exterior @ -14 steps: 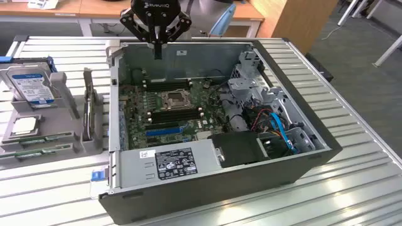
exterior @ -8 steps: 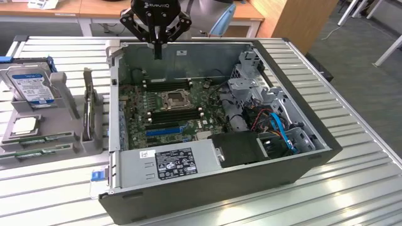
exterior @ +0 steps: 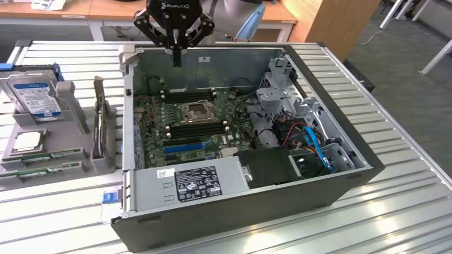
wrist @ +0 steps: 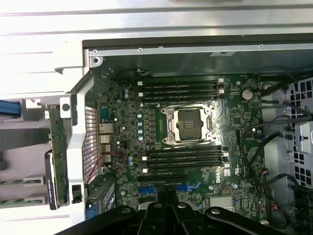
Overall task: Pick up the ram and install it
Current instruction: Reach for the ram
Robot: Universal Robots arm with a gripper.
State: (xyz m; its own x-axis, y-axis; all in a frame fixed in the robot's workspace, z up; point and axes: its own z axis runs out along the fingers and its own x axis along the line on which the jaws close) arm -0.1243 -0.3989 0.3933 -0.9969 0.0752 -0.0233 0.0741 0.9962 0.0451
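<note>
exterior view: my black gripper point(exterior: 177, 61) hangs with its jaws pressed together on nothing, tips pointing down over the far rim of the black and grey computer tower case point(exterior: 247, 211). the case lies on its side on the slatted silver metal table point(exterior: 395, 211), open upward. in it lies the green motherboard point(exterior: 224, 100), with a square silver processor socket point(exterior: 196, 111) between two banks of black memory slots point(exterior: 187, 95). a grey power supply box with a label point(exterior: 190, 182) fills the near corner, and blue cables point(exterior: 314, 143) crowd the exterior view's right side. outside the case, at the exterior view's left, stands a grey plastic holder point(exterior: 71, 164). in it lie a long thin green circuit-board ram stick point(exterior: 48, 156), a second green stick point(exterior: 32, 172) beside it, a square silver processor chip point(exterior: 28, 140) and a hard drive with a blue and white label point(exterior: 32, 98). both sticks are well apart from me.

wrist view: my gripper point(wrist: 166, 203) looks straight down on the motherboard point(wrist: 234, 112), socket point(wrist: 188, 122) and memory slots point(wrist: 183, 156), inside the case wall point(wrist: 195, 49). the green sticks point(wrist: 19, 182) lie beyond that wall.
</note>
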